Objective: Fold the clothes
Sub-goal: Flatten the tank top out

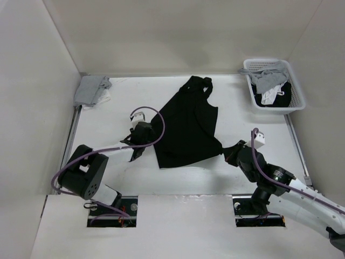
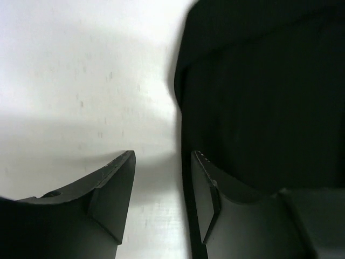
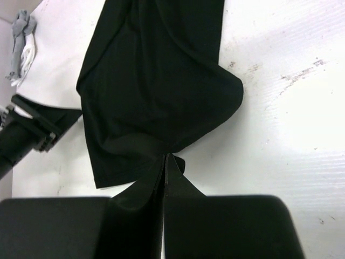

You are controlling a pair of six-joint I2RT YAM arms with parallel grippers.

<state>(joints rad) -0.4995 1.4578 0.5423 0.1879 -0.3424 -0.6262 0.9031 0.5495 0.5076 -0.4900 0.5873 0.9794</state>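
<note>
The clothes are one black shirt (image 1: 186,127) lying crumpled on the white table, also filling the upper right of the left wrist view (image 2: 264,91) and the top of the right wrist view (image 3: 153,81). My right gripper (image 1: 225,152) is shut, its jaws pressed together on a bunched corner of the shirt (image 3: 167,156) at the garment's right edge. My left gripper (image 1: 138,144) stands open at the shirt's left edge (image 2: 161,178). Bare table shows between its fingers, and its right finger (image 2: 207,199) lies over the cloth's border.
A grey folded cloth bundle (image 1: 91,90) lies at the back left corner. A white plastic basket (image 1: 273,85) with grey and white garments stands at the back right. White walls enclose the table (image 1: 116,176) on three sides.
</note>
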